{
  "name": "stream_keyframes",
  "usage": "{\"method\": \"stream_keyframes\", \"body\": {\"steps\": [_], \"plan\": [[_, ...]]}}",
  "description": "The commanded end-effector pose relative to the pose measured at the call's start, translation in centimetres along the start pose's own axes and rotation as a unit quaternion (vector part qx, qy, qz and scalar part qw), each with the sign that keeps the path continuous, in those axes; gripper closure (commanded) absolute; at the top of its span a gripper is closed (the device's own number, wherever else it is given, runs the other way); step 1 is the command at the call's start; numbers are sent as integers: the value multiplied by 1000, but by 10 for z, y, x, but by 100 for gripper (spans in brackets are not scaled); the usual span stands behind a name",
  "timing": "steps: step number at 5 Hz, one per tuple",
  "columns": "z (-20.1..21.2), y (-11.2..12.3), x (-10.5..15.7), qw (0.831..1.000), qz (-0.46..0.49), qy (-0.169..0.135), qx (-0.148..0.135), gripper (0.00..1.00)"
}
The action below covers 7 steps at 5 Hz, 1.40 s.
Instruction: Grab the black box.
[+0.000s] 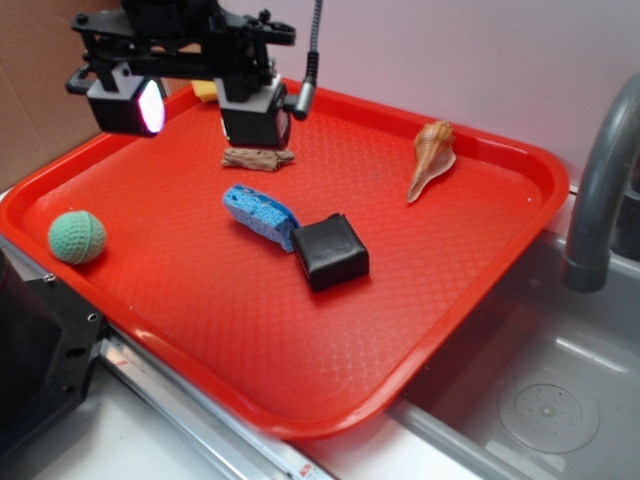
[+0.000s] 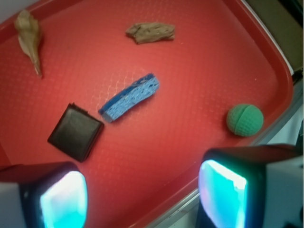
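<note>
The black box (image 1: 331, 252) lies flat near the middle of the red tray (image 1: 480, 290), touching one end of a blue sponge (image 1: 259, 214). In the wrist view the black box (image 2: 76, 132) sits at the lower left, with the blue sponge (image 2: 130, 96) up and to its right. My gripper (image 1: 200, 105) hangs high over the tray's far left part, well away from the box. Its two glowing pads stand wide apart with only the tray floor between them, so the gripper (image 2: 142, 194) is open and holds nothing.
A green ball (image 1: 77, 237) rests by the tray's left edge, a brown bark piece (image 1: 258, 158) under the gripper, a seashell (image 1: 432, 156) at the far right. A grey faucet (image 1: 600, 190) and a sink (image 1: 540, 400) lie right of the tray.
</note>
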<state>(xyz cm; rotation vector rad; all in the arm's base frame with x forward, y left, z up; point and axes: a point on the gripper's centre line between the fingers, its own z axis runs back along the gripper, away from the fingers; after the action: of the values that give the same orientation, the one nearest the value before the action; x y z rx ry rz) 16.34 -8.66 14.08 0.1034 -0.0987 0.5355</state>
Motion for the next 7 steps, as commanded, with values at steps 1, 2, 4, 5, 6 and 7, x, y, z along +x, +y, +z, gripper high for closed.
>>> {"method": "stream_keyframes", "body": {"steps": [1,2,4,5,6,7], "plan": [[4,0,7,1000,2,-7,-4,0],[-32,-11,-7,998,63,4,0,0],[-69,-71,7,996,63,36,-49,0],[-78,-83,24,994,63,46,-73,0],[-91,-84,29,993,81,65,-58,0],[-96,-77,21,993,90,74,-31,0]]}}
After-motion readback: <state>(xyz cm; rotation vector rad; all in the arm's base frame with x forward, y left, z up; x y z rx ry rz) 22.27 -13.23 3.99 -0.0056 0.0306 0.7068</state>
